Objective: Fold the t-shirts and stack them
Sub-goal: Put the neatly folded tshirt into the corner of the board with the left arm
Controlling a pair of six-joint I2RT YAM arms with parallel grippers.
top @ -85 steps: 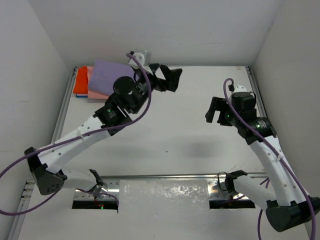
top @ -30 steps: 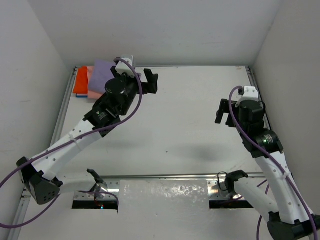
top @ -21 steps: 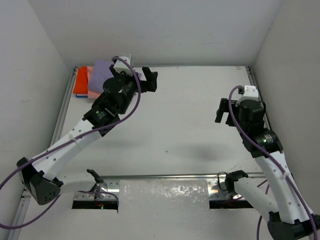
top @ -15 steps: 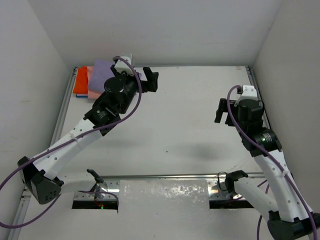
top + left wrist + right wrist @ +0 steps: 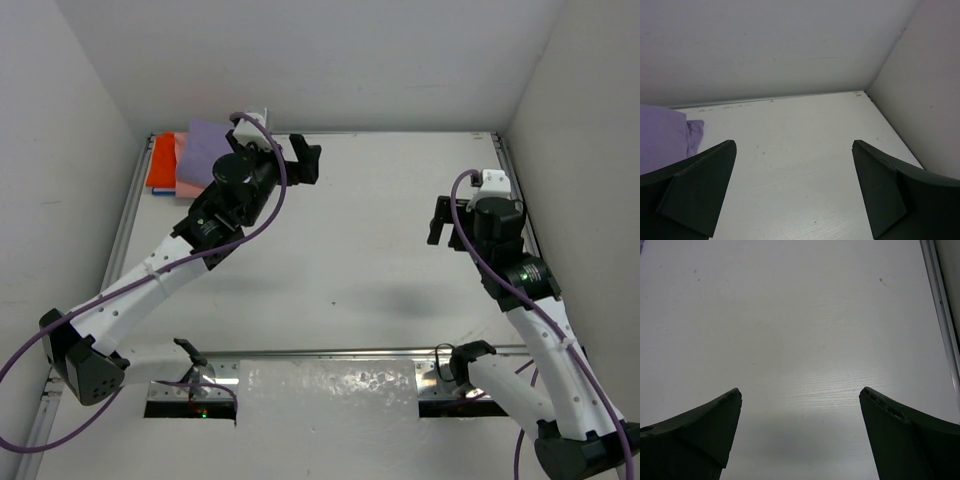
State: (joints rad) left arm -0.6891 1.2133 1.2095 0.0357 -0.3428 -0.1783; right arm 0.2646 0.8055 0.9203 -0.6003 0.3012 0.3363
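A stack of t-shirts (image 5: pixel 190 160) is seen in the far left corner of the table (image 5: pixel 380 270), with a purple shirt (image 5: pixel 207 145) laid on a pink shirt (image 5: pixel 187 183) and an orange shirt (image 5: pixel 160 160). Just to its right, the left gripper (image 5: pixel 288 160) is held spread wide and empty. In its wrist view the purple edge is glimpsed beside one finger (image 5: pixel 695 190), though contact cannot be judged. The right gripper (image 5: pixel 447 218) is held well apart on the right side, likewise parted and empty.
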